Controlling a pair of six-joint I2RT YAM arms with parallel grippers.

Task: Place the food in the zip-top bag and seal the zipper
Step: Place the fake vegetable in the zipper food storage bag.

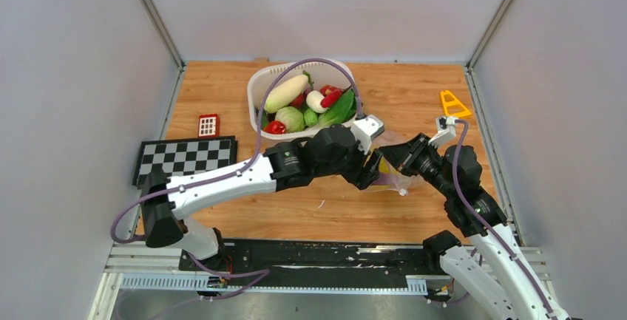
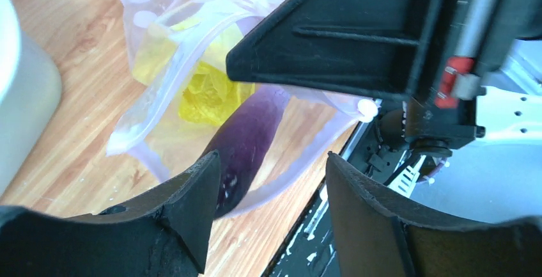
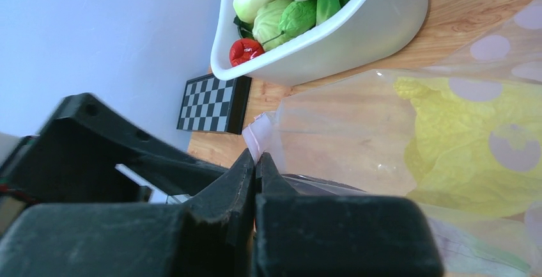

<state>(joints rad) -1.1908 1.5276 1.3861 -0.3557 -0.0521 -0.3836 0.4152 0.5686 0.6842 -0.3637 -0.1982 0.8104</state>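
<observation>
The zip-top bag [image 2: 147, 123] lies on the table with its mouth held open; it also shows in the top view [image 1: 401, 181]. Inside it are a yellow cabbage [image 2: 203, 90] and a purple piece [image 2: 246, 142], whose near end sticks out of the mouth. My right gripper [image 3: 257, 157] is shut on the bag's pink zipper [image 3: 258, 137] edge and lifts it. My left gripper [image 2: 271, 168] is open and empty, just above the purple piece's near end. More food, including the white radish [image 1: 287, 92], sits in the white tub [image 1: 255, 91].
A checkerboard [image 1: 185, 159] lies at the left, with a small red grid piece [image 1: 208, 125] behind it. An orange triangle [image 1: 453, 103] lies at the far right. The two grippers are close together above the bag, a little right of the table's middle.
</observation>
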